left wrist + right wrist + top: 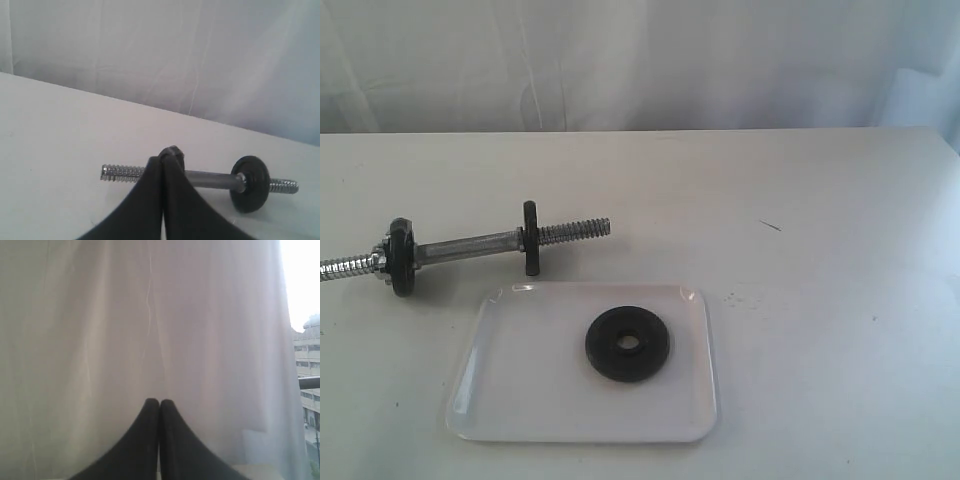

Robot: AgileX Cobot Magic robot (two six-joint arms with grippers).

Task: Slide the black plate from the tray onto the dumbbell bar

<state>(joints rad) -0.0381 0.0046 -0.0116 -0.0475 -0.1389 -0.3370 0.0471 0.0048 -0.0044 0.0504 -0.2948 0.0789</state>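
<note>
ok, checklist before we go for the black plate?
1. Black plate flat on tray, nothing over it: ok.
2. Dumbbell bar, threaded end near the tray bare beyond the small plate already on it: ok.
3. Left fingers open for a pick: not ok, shut.
4. Right fingers open: not ok, shut, facing the curtain.
5. Bar steadied against rolling: cannot tell.

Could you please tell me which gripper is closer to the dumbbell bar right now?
Left. The left gripper, shut, points at the dumbbell bar, which lies well beyond and below its tips. The right gripper, shut, faces only the curtain, with no bar in its view.
</note>
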